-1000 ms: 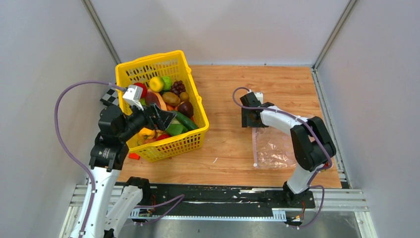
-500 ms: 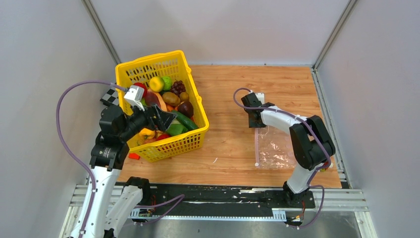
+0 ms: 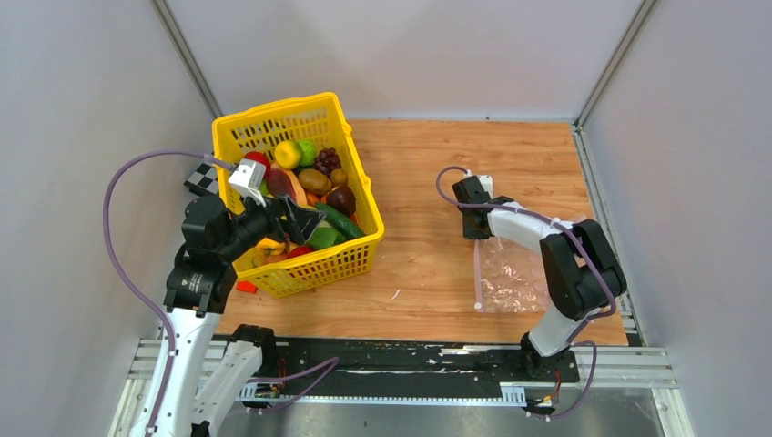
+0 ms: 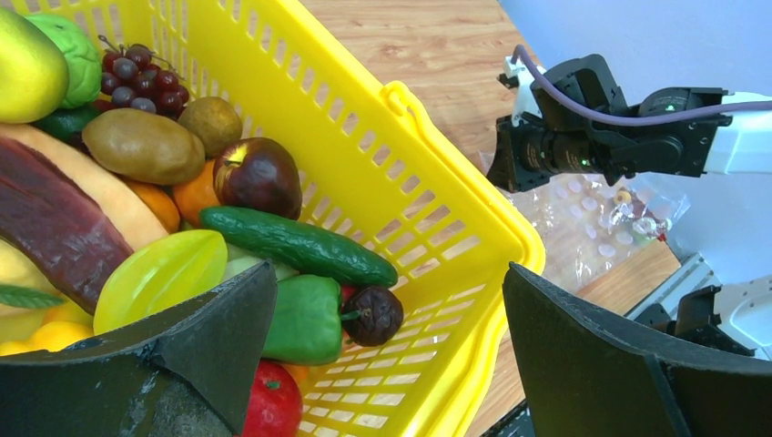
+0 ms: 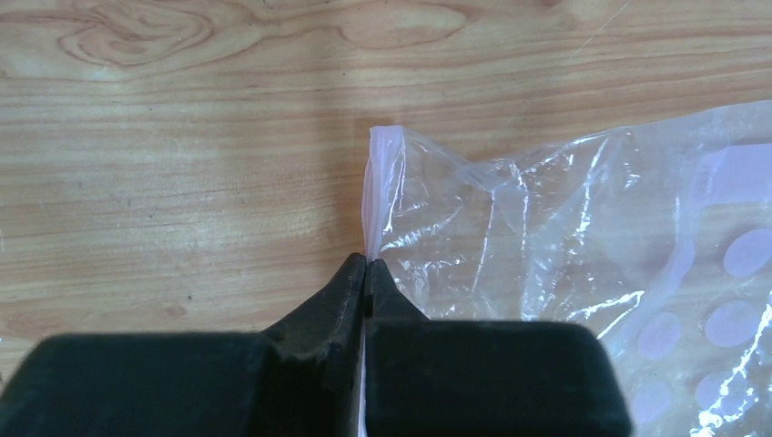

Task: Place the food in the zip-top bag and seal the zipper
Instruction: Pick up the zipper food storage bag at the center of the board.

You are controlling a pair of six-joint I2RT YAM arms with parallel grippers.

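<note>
The food [image 3: 309,196] fills a yellow lattice basket [image 3: 320,266] at the left: a cucumber [image 4: 291,244], a green pepper [image 4: 305,319], a red tomato [image 4: 271,405] and other pieces. My left gripper [image 4: 390,273] hangs open over the basket, holding nothing. The clear dotted zip-top bag [image 3: 514,273] lies flat on the wood at the right. Its pale pinkish zipper [image 5: 375,191] runs along the left edge. My right gripper [image 5: 366,259] is shut on the zipper at its far end, the strip pinched between the jaws.
A small orange-red block [image 3: 246,287] lies on the table by the basket's near left corner. A checkered marker [image 3: 200,177] sits left of the basket. Grey walls close three sides, and a black rail [image 3: 391,355] runs along the near edge.
My right gripper has closed onto the zipper's far end and shifted slightly right, dragging the bag a little with it. The left arm has barely moved.
</note>
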